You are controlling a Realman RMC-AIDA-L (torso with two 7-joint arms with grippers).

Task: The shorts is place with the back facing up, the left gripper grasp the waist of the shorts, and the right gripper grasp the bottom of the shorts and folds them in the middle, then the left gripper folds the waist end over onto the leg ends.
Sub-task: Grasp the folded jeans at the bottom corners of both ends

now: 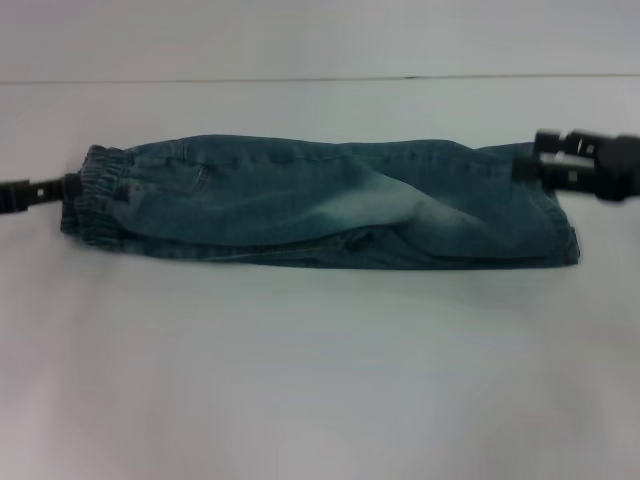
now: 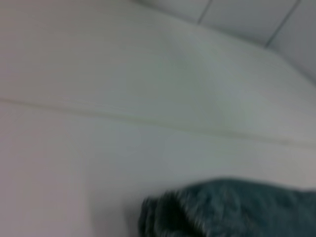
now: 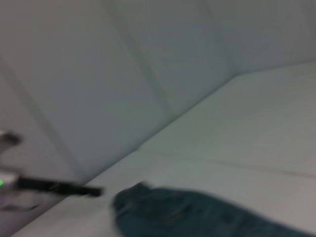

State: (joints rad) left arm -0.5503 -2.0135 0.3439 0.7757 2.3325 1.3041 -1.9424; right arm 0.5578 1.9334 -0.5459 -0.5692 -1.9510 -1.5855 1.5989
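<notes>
The blue denim shorts (image 1: 320,205) lie folded lengthwise on the white table, with the elastic waist (image 1: 92,195) at the left and the leg ends (image 1: 555,225) at the right. My left gripper (image 1: 62,188) is at the waist's outer edge. My right gripper (image 1: 535,165) is over the far corner of the leg ends. The left wrist view shows only a bunched piece of the shorts (image 2: 227,210). In the right wrist view the shorts (image 3: 197,215) lie low in the picture, with the left arm (image 3: 59,186) as a dark bar just off the waist end.
The white table (image 1: 320,380) spreads wide in front of the shorts. A seam line (image 1: 300,80) runs across behind them, with white wall panels (image 3: 123,74) beyond.
</notes>
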